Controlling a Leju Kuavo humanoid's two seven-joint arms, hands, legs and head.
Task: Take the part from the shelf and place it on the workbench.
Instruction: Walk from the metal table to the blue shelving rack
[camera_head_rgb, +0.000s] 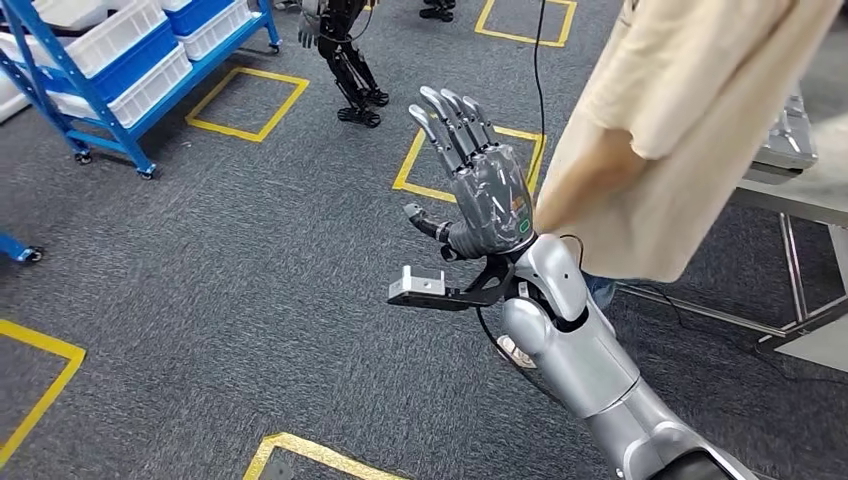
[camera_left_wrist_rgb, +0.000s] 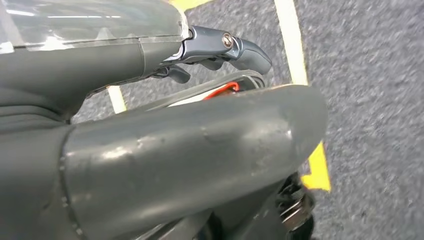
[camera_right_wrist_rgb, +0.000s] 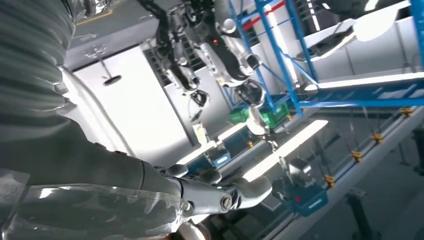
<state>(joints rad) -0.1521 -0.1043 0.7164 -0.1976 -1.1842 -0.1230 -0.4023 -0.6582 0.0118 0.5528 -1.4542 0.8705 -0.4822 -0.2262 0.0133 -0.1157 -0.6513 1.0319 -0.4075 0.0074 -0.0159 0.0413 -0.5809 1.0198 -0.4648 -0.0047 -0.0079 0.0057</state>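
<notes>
Right hand (camera_head_rgb: 480, 180) raised over the carpet, fingers spread, holding nothing. Left hand (camera_left_wrist_rgb: 220, 47) (hanging arm): grip state cannot be told. No part visible; blue shelf (camera_head_rgb: 120, 70) of white bins far forward-left, well apart. Bench (camera_head_rgb: 800, 190) at right, nearer.

Right hand (camera_head_rgb: 487, 185) raised, fingers (camera_head_rgb: 447, 122) spread, over bare grey carpet (camera_head_rgb: 250, 280). A person's beige sleeve (camera_head_rgb: 660, 130) crowds it just to the right. Blue shelf (camera_head_rgb: 120, 70) far left, well apart; bench (camera_head_rgb: 800, 180) far right behind the sleeve.
</notes>
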